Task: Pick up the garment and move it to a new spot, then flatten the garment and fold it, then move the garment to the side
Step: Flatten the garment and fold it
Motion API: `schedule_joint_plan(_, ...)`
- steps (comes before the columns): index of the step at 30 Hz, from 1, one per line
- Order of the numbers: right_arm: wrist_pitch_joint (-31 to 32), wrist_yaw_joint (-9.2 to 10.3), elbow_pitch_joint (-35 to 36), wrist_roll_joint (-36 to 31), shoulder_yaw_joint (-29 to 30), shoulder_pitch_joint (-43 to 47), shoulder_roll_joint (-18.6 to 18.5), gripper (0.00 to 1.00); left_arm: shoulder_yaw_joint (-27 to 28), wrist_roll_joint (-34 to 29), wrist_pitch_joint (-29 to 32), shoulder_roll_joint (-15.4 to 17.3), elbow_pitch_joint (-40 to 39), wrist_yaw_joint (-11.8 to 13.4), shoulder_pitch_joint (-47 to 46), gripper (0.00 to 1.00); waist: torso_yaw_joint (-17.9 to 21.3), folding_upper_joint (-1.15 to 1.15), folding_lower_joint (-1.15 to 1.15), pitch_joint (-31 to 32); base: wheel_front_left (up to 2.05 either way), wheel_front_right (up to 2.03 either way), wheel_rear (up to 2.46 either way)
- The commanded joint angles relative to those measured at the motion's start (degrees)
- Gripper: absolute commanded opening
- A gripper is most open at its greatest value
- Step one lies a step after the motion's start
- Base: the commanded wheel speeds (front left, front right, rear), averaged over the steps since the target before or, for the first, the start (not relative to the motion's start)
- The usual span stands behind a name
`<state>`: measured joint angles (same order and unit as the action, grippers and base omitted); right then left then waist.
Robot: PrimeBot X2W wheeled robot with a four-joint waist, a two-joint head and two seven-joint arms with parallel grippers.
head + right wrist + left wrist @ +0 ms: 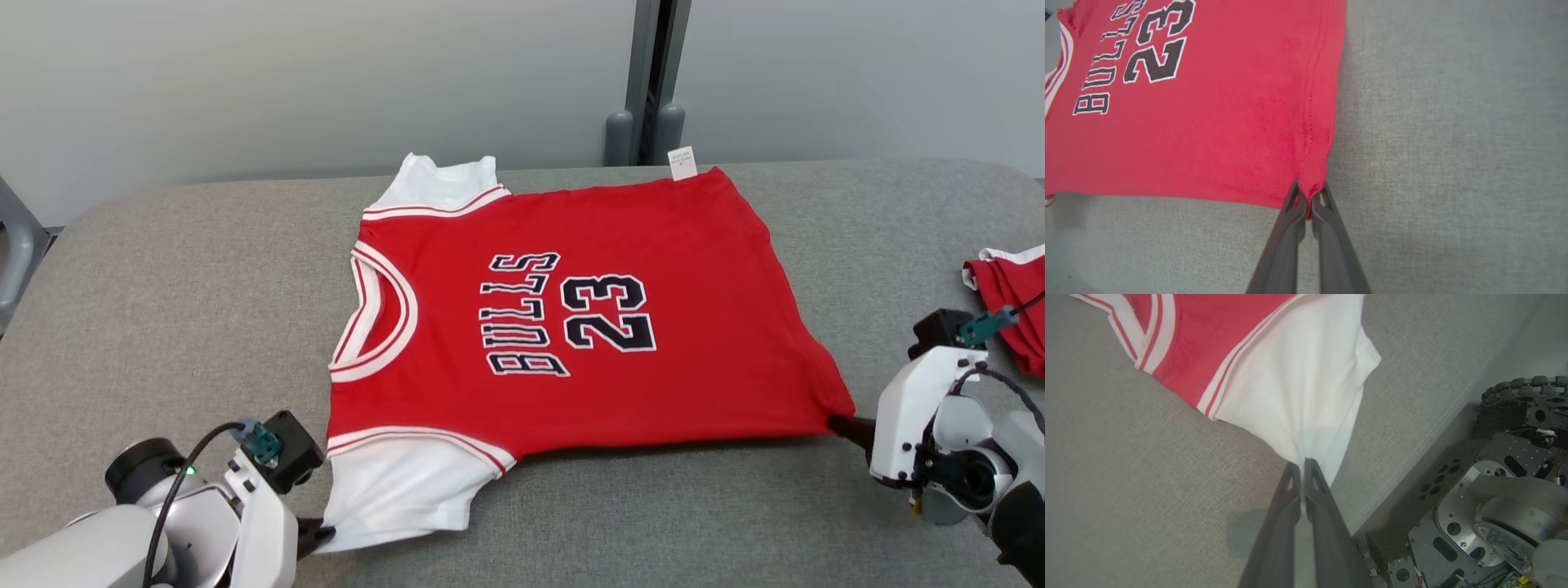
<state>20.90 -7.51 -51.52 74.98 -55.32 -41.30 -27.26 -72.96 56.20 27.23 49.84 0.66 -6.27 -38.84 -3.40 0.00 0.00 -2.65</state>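
Garment [571, 327] lies spread face-up on the grey padded counter [163, 269]: a red jersey with white sleeves and black lettering, collar toward the robot's left and hem toward its right. It looks light, thin and limp, a soft knit that will drape, stretch a little under pull and sag wherever it is unsupported. I judge it needs two holds set well apart to lie flat. Nothing about it seems fragile or slippery, though the cloth-covered counter likely drags at it when it is slid. The left claw [320, 535] is pressed together, pinching the edge of the near white sleeve [400, 482], where the fabric gathers into fine pleats at the tips. The right claw [842, 425] is likewise closed, nipping the near hem corner [1310, 179] by its stitched seam. Both look like sound places to hold, since sleeve edges and hemmed corners are doubled and resist tearing. So thin a pinch could slip off under a hard tug. Another red piece of clothing [1012, 302] lies apart at the counter's right edge.
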Motion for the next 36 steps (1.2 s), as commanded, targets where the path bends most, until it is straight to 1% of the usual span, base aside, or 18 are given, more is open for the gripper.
schedule_joint_plan(1,1.4,0.04,0.8,0.7,-0.4,1.3,-1.0,0.0,0.0,0.6,0.6,0.9,-1.2,0.5,1.4,0.0,0.1,0.0,0.0,0.8,0.0,0.0,0.0)
schedule_joint_plan(5,5.8,0.04,3.3,3.0,-1.3,3.6,-2.8,0.0,-0.1,3.2,3.0,2.8,-5.2,1.5,4.3,0.0,0.2,0.0,0.0,2.1,0.0,0.0,0.0)
schedule_joint_plan(13,14.2,0.04,8.8,6.8,-2.5,8.0,-6.5,0.0,-0.1,9.7,7.2,5.9,-13.7,4.4,9.1,0.0,0.4,0.0,0.0,3.6,0.0,0.0,0.0)
schedule_joint_plan(16,16.6,0.04,11.4,7.9,-2.8,9.4,-8.0,0.0,-0.1,10.2,8.5,7.0,-16.1,5.3,10.5,0.0,0.5,0.0,0.0,3.8,0.0,0.0,0.0)
schedule_joint_plan(20,18.5,0.04,14.1,8.9,-2.8,10.8,-9.5,0.0,-0.2,10.5,9.0,7.7,-17.9,6.2,11.9,0.0,0.7,0.0,0.0,3.8,0.0,0.0,0.0)
schedule_joint_plan(23,19.0,0.04,16.5,9.1,-2.3,11.4,-10.8,0.0,-0.2,10.8,9.2,8.1,-19.1,6.8,12.7,0.0,0.8,0.0,0.0,3.4,0.0,0.0,0.0)
schedule_joint_plan(28,19.0,0.04,18.8,9.2,-1.2,11.1,-12.0,0.0,0.4,10.8,9.7,8.1,-19.8,7.3,11.7,0.0,0.8,0.0,0.0,1.9,0.0,0.0,0.0)
schedule_joint_plan(36,17.3,0.04,20.3,7.2,1.3,7.7,-11.4,0.0,3.8,14.7,9.3,7.3,-18.8,7.5,8.9,0.0,0.4,0.0,0.0,-1.2,0.0,0.0,0.0)
